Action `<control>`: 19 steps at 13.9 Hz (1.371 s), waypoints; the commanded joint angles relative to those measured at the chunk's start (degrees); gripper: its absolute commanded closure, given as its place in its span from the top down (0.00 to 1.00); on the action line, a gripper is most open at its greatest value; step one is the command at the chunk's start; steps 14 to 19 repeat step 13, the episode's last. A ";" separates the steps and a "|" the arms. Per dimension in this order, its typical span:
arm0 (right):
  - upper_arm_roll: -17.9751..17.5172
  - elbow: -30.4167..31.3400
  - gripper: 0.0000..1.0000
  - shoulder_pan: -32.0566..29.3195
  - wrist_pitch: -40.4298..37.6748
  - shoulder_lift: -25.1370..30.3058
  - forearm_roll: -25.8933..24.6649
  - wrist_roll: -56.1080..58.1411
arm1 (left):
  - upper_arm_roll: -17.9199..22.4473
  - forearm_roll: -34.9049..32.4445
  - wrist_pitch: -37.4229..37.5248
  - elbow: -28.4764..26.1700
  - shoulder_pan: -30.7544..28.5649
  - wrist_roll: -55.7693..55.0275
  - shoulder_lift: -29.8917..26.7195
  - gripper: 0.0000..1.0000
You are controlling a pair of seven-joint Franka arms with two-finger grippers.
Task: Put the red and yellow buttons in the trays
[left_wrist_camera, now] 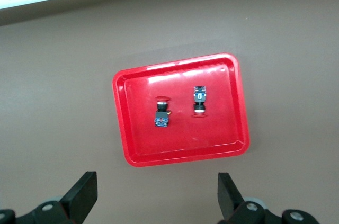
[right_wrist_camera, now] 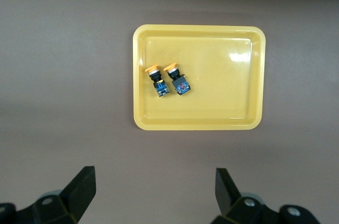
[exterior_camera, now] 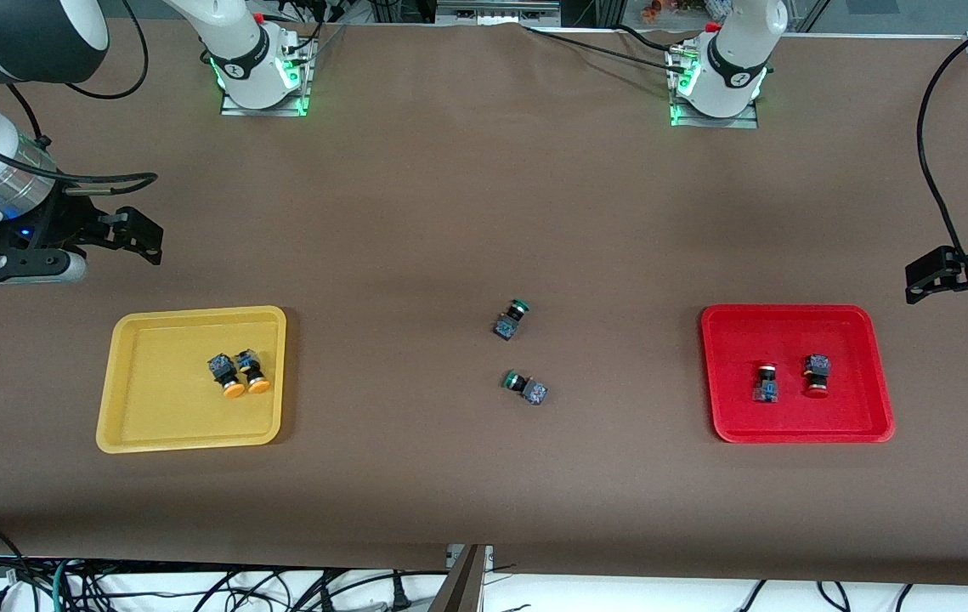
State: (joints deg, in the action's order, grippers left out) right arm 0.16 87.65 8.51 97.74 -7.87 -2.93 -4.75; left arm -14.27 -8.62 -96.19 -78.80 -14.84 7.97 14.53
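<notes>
Two yellow buttons [exterior_camera: 230, 379] [exterior_camera: 253, 372] lie side by side in the yellow tray [exterior_camera: 135, 425], also seen in the right wrist view as buttons [right_wrist_camera: 156, 80] [right_wrist_camera: 176, 80] in the tray [right_wrist_camera: 222, 123]. Two red buttons [exterior_camera: 766, 382] [exterior_camera: 816, 376] lie in the red tray [exterior_camera: 789, 313]; the left wrist view shows them [left_wrist_camera: 162, 112] [left_wrist_camera: 199, 101] in the tray [left_wrist_camera: 180, 158]. My right gripper [exterior_camera: 144, 238] [right_wrist_camera: 155, 192] hangs open and empty over bare table beside the yellow tray. My left gripper [exterior_camera: 919, 279] [left_wrist_camera: 157, 195] hangs open and empty beside the red tray.
Two green-capped switches [exterior_camera: 512, 320] [exterior_camera: 525, 387] lie on the brown table midway between the trays. Arm bases [exterior_camera: 258, 76] [exterior_camera: 717, 81] stand at the table's edge farthest from the front camera. Cables hang past the table's near edge.
</notes>
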 commanded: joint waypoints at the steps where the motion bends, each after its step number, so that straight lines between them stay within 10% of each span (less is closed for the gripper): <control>1: -0.34 -1.43 1.00 0.10 -0.53 -0.48 -1.12 -0.96 | 2.38 1.67 1.45 0.77 2.25 -2.85 -0.97 1.00; 3: -0.25 -1.43 1.00 0.10 -0.53 -0.48 -1.03 -0.96 | 13.34 4.03 1.45 -5.80 11.55 -9.53 -7.37 1.00; 7: -0.34 -1.43 1.00 0.10 -0.53 -0.48 -1.12 -0.96 | 14.00 4.31 -4.34 -20.85 13.78 -10.26 -17.95 1.00; 19: -0.34 -1.43 1.00 0.10 -0.53 -0.48 -1.12 -0.87 | 14.27 5.19 -3.74 -20.69 14.93 -10.26 -17.78 1.00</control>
